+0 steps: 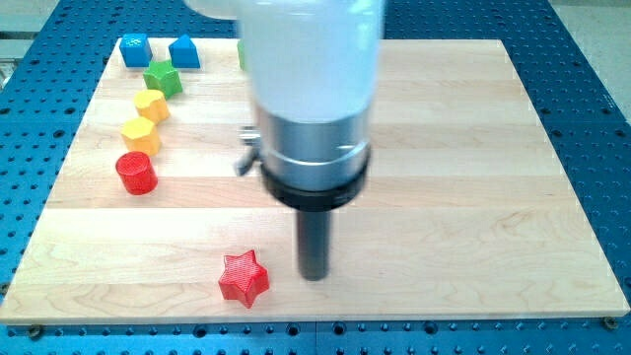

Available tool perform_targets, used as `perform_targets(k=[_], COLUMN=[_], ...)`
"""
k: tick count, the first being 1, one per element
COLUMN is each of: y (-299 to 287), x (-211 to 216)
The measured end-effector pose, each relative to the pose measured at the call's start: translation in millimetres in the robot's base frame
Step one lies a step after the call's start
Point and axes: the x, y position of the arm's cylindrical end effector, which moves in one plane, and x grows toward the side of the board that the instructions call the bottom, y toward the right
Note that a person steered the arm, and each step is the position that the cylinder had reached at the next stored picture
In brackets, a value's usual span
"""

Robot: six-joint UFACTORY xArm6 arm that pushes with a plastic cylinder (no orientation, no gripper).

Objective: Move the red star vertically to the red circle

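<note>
The red star point(244, 277) lies near the board's bottom edge, left of centre. The red circle point(136, 173), a short red cylinder, stands at the board's left side, above and to the left of the star. My tip point(314, 275) rests on the board just to the right of the star, with a small gap between them. The arm's white and silver body hangs over the middle of the board and hides what lies behind it.
Two yellow blocks point(151, 105) point(140, 134) and a green star point(163, 78) line up above the red circle. Two blue blocks point(135, 49) point(184, 51) sit at the top left corner. A green block point(242, 54) peeks out behind the arm. The wooden board point(473, 197) lies on a blue perforated table.
</note>
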Motion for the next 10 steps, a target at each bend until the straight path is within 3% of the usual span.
perform_targets(k=[2, 4, 6, 8, 9, 10], y=[-113.8, -134.7, -220.1, -240.2, -262.0, -306.5], x=[27.1, 25.5, 18.2, -10.3, 35.8, 6.9])
